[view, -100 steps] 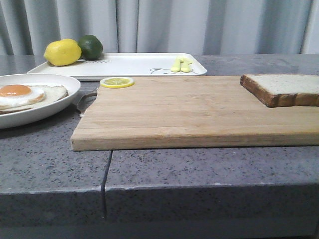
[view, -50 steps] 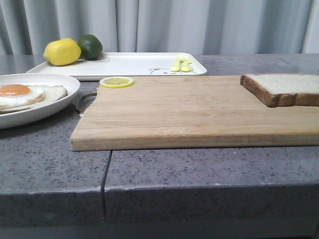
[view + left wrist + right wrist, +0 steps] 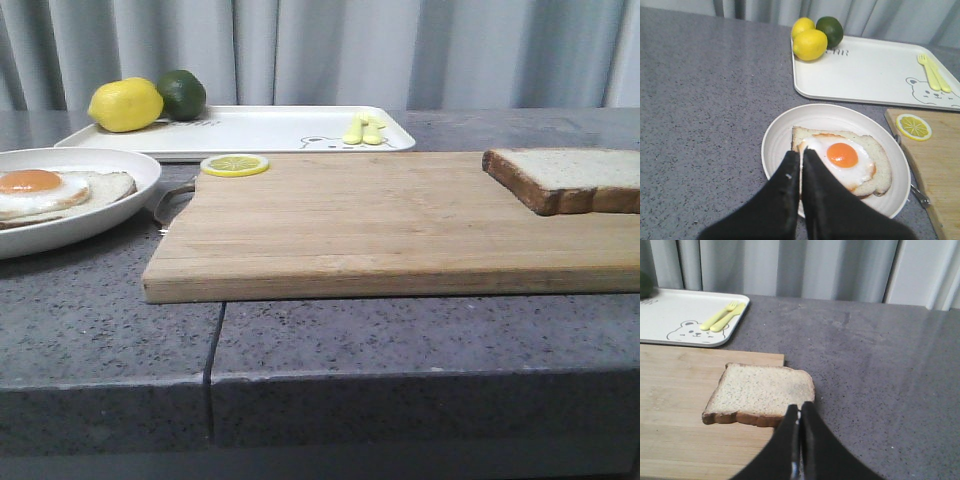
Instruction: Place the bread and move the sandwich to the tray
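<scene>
In your front view neither arm shows. Take the wooden cutting board (image 3: 390,222) as your landmark: the bread (image 3: 568,178) lies flat on its far right corner. The sandwich (image 3: 58,193), a fried egg on a slice in a round white plate, sits on the grey counter (image 3: 400,340) just off the board's left end. The white tray (image 3: 260,130) lies beyond the board's far edge, with a lemon (image 3: 126,104) and a lime (image 3: 181,93) at its left end and a yellow fork and spoon (image 3: 364,128) near its bear drawing. A lemon slice (image 3: 234,165) rests on the board's far left corner.

In your left wrist view, the left gripper (image 3: 801,155) has its black fingers pressed together, holding nothing, tips above the near edge of the egg and plate.

In your right wrist view, the right gripper (image 3: 800,409) is likewise closed on nothing, tips over the bread's crust at the board's edge; you cannot tell whether they touch it.
</scene>
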